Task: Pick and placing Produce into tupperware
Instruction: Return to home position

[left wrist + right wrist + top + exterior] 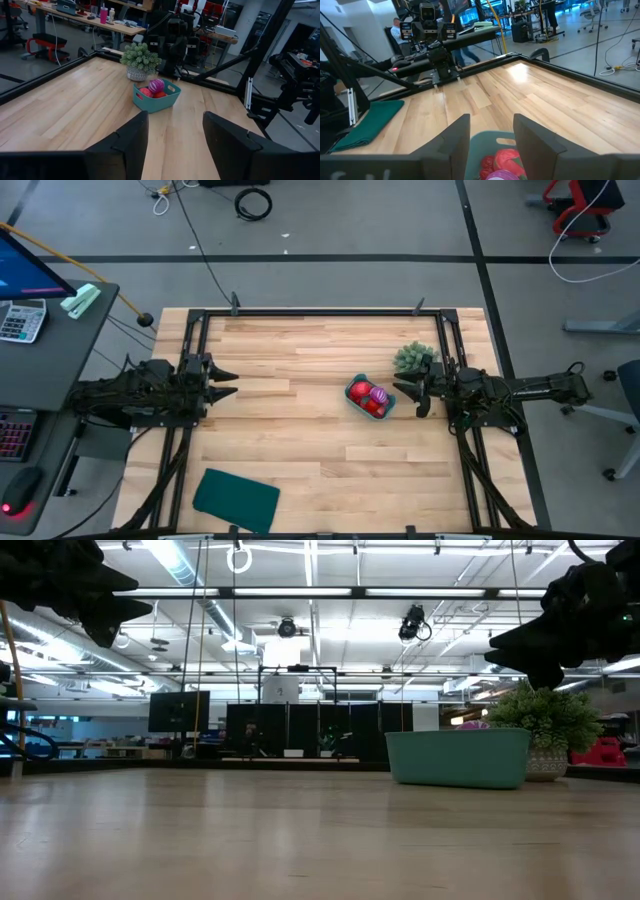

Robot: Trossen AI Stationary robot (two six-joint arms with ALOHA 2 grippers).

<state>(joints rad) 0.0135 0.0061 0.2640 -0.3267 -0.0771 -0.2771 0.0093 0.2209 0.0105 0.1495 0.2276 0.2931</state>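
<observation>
The wooden table [300,440] carries the teal tub [350,391] a little right of its middle, red fruits [362,389] and a purple striped ball [379,394] inside; the right gripper [408,400], spread and empty, hovers just beside it on the edge side; the left gripper [236,383], likewise spread, waits well apart at the left edge.

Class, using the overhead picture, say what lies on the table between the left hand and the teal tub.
Nothing: only bare wooden tabletop runs from the left hand to the teal tub, as the high view shows; the left wrist view agrees.
</observation>
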